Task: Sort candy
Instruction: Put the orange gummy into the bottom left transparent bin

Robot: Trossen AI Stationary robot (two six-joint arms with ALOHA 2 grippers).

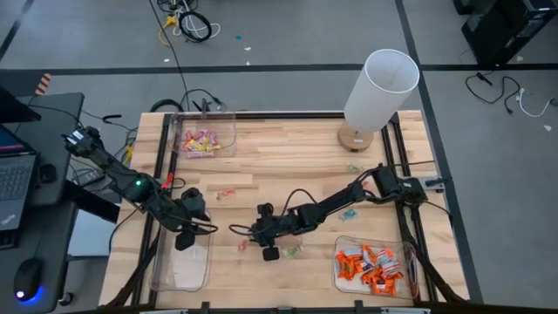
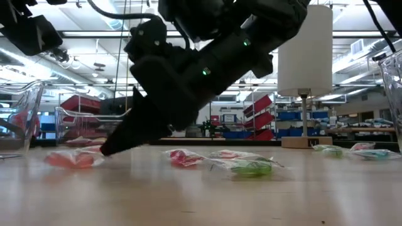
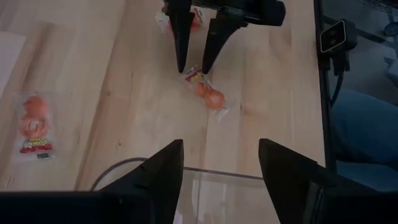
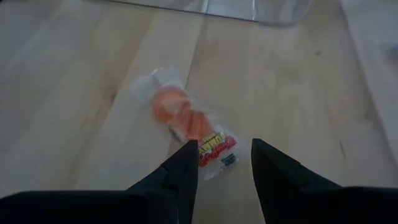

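Observation:
An orange candy in a clear wrapper (image 4: pixel 180 118) lies flat on the wooden table near its middle (image 1: pixel 243 248). My right gripper (image 4: pixel 224 146) reaches in from the right, low over the table. It is open, with its fingertips on either side of the wrapper's printed end (image 3: pixel 194 77). My left gripper (image 3: pixel 221 168) hovers open above the rim of the near-left clear bin (image 1: pixel 179 262) and has nothing between its fingers. A second orange candy (image 3: pixel 34 124) lies apart on the wood. My right gripper slants down from the table's right side, and its open fingers (image 3: pixel 180 62) straddle the wrapper's printed end (image 4: pixel 214 144). I cannot tell whether a fingertip touches the wrapper. The candy lies flat on the table.
A far-left bin (image 1: pixel 205 139) holds pink and yellow candies, and a near-right bin (image 1: pixel 375 266) holds orange ones. A white lamp (image 1: pixel 379 87) stands at the far right. Loose candies lie near the middle (image 1: pixel 288 251) (image 1: pixel 225 194) and beside the lamp's base (image 1: pixel 353 167).

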